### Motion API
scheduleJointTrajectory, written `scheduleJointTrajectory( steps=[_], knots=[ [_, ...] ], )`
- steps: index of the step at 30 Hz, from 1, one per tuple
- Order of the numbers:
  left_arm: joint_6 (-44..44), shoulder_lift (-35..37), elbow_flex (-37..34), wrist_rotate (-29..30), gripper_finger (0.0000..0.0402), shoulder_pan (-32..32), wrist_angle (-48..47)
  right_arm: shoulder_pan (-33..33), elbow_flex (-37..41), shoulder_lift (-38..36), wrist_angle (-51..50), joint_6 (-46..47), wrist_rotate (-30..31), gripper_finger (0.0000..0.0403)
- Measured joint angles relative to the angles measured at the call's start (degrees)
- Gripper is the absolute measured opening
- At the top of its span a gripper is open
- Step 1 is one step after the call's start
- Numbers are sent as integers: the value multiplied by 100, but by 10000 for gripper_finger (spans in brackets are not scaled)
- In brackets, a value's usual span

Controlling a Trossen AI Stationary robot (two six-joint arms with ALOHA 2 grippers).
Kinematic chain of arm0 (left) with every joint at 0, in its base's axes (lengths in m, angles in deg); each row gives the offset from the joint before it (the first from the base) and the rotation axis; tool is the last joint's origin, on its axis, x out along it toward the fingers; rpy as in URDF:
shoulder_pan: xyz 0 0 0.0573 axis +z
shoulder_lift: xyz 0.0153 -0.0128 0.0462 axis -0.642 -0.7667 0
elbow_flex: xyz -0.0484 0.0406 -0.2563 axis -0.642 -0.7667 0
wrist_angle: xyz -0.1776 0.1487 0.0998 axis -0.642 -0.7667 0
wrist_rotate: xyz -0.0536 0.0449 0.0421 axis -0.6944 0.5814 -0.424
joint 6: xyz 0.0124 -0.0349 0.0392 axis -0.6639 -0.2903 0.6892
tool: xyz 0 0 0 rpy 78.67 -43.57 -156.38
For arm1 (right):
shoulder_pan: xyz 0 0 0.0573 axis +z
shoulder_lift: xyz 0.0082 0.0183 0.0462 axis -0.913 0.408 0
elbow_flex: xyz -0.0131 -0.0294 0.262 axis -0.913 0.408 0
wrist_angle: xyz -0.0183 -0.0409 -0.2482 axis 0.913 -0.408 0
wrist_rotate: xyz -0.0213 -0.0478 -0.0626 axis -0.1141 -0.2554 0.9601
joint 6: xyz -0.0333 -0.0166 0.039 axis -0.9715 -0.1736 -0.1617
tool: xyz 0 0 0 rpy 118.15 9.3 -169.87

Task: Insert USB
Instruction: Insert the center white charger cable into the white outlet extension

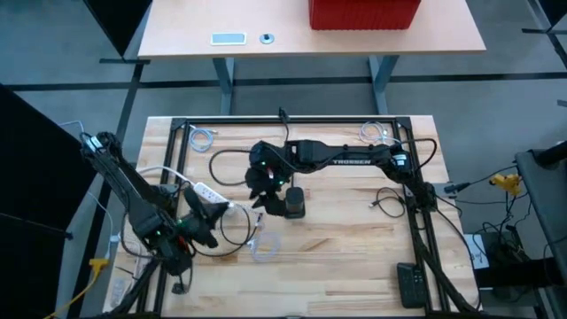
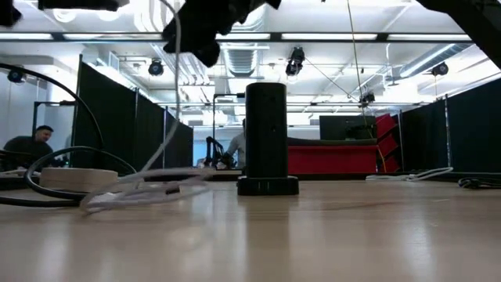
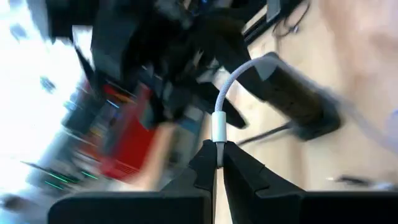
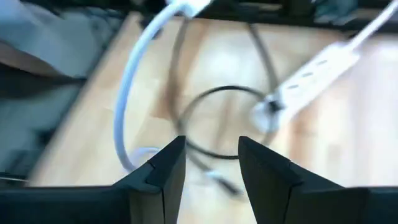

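A white USB cable runs from its plug point(image 3: 219, 130) in an arch and ends in loose loops point(image 1: 259, 241) on the table. My left gripper point(image 3: 219, 163), at the table's left near side point(image 1: 215, 214), is shut on that plug. A black upright tower point(image 1: 293, 202) stands on its base mid-table point(image 2: 267, 137). My right gripper point(image 4: 211, 155) hovers open just left of the tower point(image 1: 260, 188), with nothing between its fingers; the white cable point(image 4: 132, 87) passes beyond them. My left gripper pinches the white plug housing point(image 3: 219, 144) at the cable's end between its two fingertips. The fingers lie along the plug, which sticks out ahead of them toward the tower. The plug is lifted clear of the table, and the cable curves away slack from it.
A white power strip point(image 1: 205, 190) with its lead lies left of the tower, amid black cable loops point(image 4: 224, 124). More coiled cables lie at the far corners point(image 1: 202, 137) and right point(image 1: 387, 200). A black remote point(image 1: 412, 283) sits at the near right. A dark frame rail point(image 1: 292, 122) borders the table.
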Motion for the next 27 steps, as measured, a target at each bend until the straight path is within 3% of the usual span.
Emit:
scheduleJointTrajectory(
  steps=[12, 17, 27],
  knots=[
    [-2429, 1427, -69, -546, 5, -94, -295, 406, 64, -26, 2032, -1917, 1299, 133],
    [-2536, 1685, -289, -454, 5, -103, -169, 449, 69, -73, 2406, -1886, 1312, 145],
    [-2389, 1728, -509, -421, 5, -103, 235, 447, 71, -34, 2599, -1281, 2024, 141]
  ],
)
